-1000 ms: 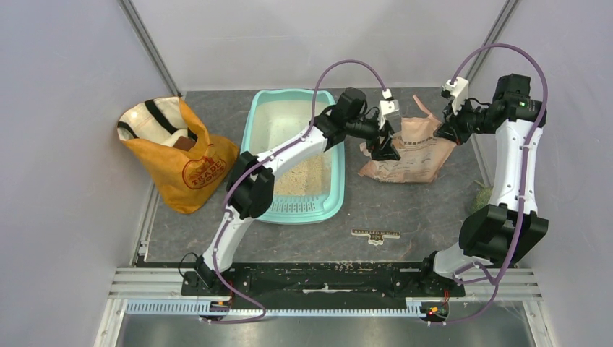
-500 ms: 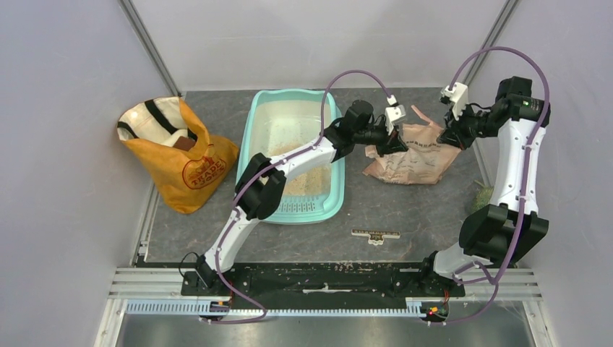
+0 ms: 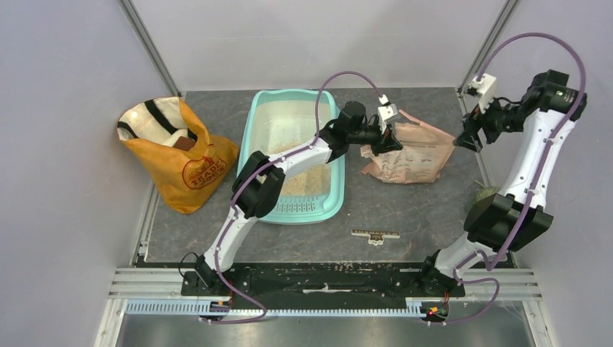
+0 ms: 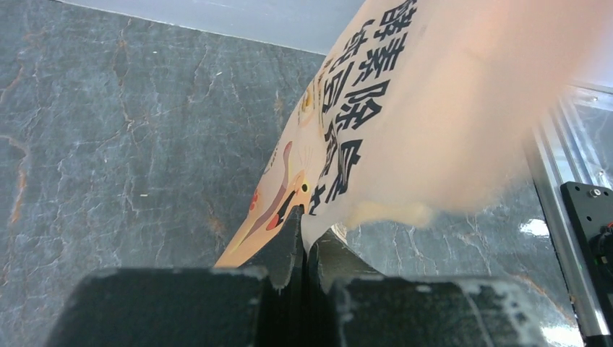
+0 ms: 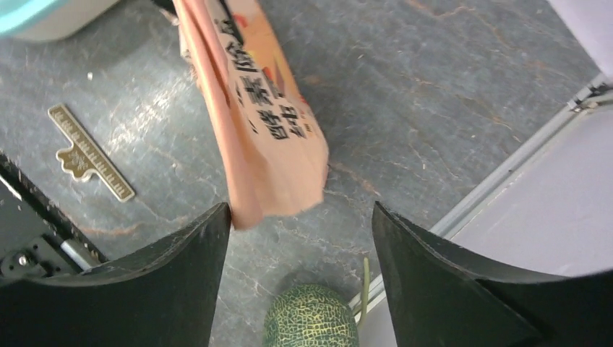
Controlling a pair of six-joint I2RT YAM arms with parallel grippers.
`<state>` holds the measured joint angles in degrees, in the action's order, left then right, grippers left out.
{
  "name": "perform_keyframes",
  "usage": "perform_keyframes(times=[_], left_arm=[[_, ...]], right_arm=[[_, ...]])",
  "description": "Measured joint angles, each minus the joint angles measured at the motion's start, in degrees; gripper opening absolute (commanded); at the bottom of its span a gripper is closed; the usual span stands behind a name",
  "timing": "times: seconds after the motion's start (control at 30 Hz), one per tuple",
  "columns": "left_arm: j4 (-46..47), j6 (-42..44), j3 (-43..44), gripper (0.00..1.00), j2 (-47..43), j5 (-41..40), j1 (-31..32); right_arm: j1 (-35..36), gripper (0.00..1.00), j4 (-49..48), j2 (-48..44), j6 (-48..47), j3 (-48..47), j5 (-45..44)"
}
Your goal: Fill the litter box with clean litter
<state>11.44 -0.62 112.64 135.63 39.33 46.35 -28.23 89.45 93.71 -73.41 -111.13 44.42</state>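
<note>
R tool (image 5: 300, 211) pulled off, open; L tool (image 4: 305, 240) clamps paper bag (image 3: 413, 155).

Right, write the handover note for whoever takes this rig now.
Grip: the left claw is shut on the paper bag, at the edge nearest the litter box. The right claw is open, off the bag, holding nothing.
Things: the box sits left of the bag, with clean litter only at its near, grated end.
Done: some litter is in.
Left: probably lift the bag over the box and pour more. What the bag holds cannot be seen.
</note>
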Motion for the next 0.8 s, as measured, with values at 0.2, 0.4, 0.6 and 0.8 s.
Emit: perform_keyframes(times=[0.2,0.4,0.6,0.8], left_arm=[[-1.3,5.2,-2.5,0.02,-2.3,1.6,-1.4],[-1.0,12.3,-5.2,0.02,-3.9,3.0,-1.5],[-0.1,16.4,-7.9,0.02,-5.6,3.3,-1.0],[1.3,18.6,-9.8,0.02,-6.3,3.3,-0.6]], right_arm=[[-4.0,0.87,-0.2,2.9,7.1,-6.1,5.2],[-5.2,0.96,0.0,2.9,12.8,-8.5,9.9],[0.0,0.97,-0.3,3.0,15.6,-7.2,8.5],[10.4,0.94,-0.7,4.0,14.8,2.1,0.8]])
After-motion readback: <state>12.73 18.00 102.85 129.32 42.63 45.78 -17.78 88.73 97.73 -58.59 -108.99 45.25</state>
